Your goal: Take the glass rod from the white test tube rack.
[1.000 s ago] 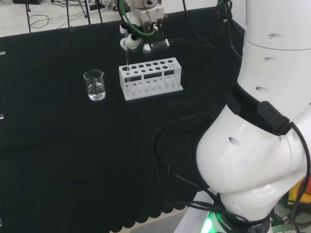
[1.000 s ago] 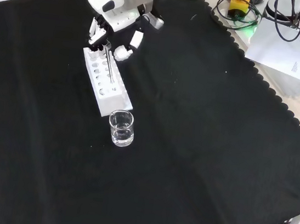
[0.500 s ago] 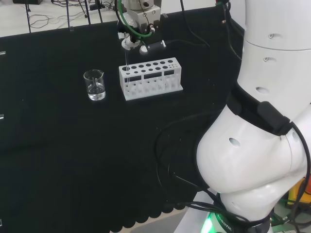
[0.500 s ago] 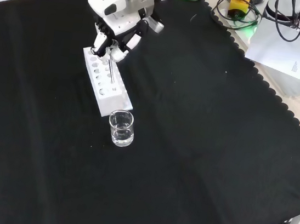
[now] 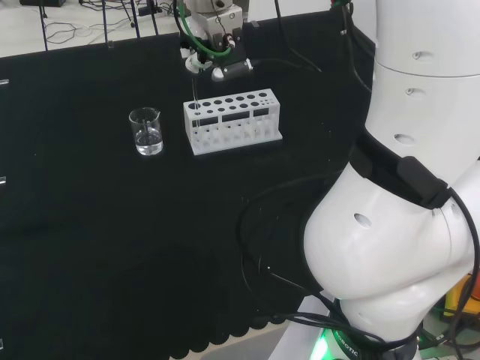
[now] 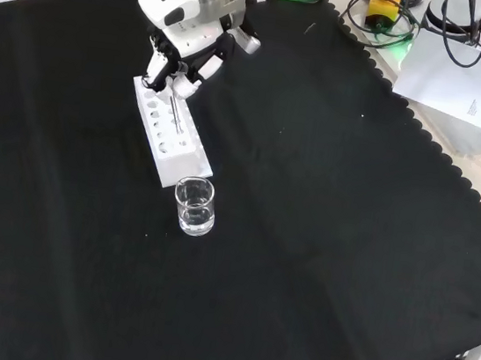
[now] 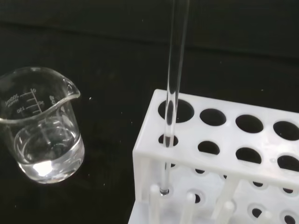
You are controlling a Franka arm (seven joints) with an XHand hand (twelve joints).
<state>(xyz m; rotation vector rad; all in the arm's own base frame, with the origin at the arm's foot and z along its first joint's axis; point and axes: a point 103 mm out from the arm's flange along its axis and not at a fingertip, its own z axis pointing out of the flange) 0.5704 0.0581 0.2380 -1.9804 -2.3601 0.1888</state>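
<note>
In the front view, the glass beaker with a little clear liquid stands nearest, just beside the near end of the white test tube rack. The glass rod stands upright in a hole at the rack's end next to the beaker. Farther back, the hand closes its fingers around the rod's top.

rod: thin clear glass rod, upright in the rack's end hole
rack: white plastic test tube rack, near the cloth's far edge in the head view
</note>
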